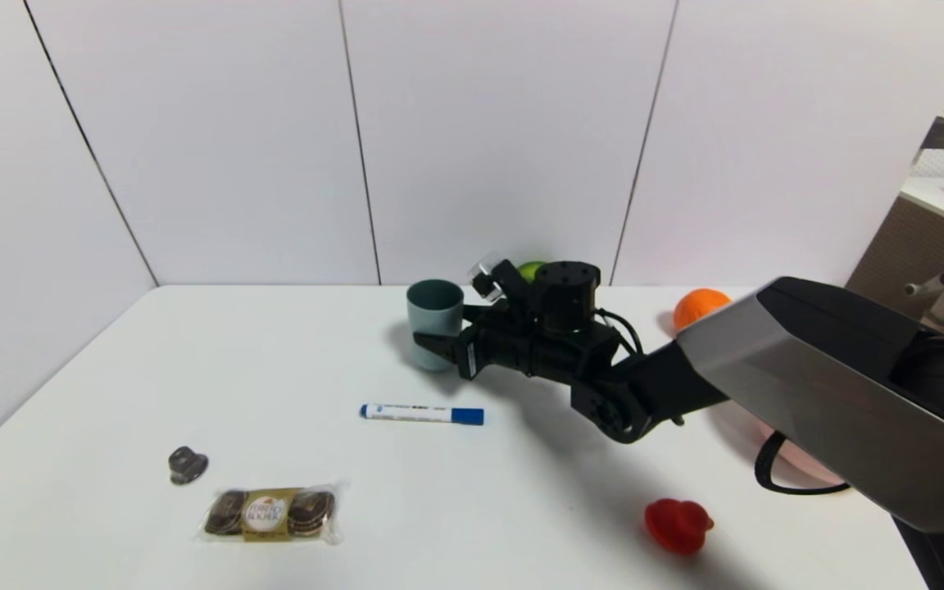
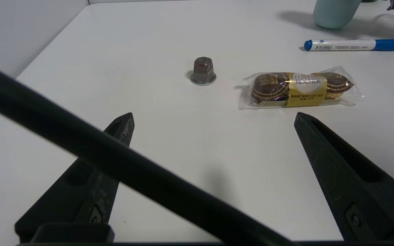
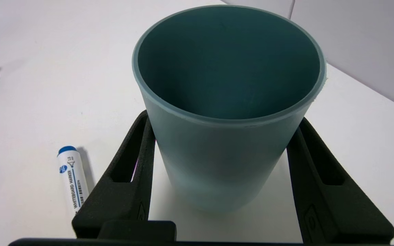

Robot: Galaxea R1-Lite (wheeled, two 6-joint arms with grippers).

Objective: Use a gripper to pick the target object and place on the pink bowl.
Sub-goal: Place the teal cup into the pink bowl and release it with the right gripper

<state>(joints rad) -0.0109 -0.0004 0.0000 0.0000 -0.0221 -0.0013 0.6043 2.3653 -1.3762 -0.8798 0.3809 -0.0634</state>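
Nearest the robot, the left gripper (image 2: 214, 116) hangs parked over the near left of the table (image 1: 292, 369), jaws spread wide and empty, with the chocolate pack (image 2: 301, 89) and a small foil capsule (image 2: 202, 71) just beyond it. It has no part in this step.

The red toy (image 1: 677, 524) sits near right, and the marker (image 1: 421, 414) lies in the middle, a bit nearer than the cup. The pink bowl (image 1: 800, 467) is on the right, mostly hidden under the right arm.

Further back, the right gripper (image 3: 217, 177) has its jaws on either side of the cup (image 3: 227, 112), low on the wall. The cup stands upright on the table, at the far middle. Both jaws touch the wall, so I'd say it's clamped, not just straddling.

To do this well I'd check the grip is firm before lifting. A smooth round wall can slip, so squeeze snug. Lift straight up, then swing right and nearer to the bowl, clearing the orange (image 1: 700, 306) at the far right.
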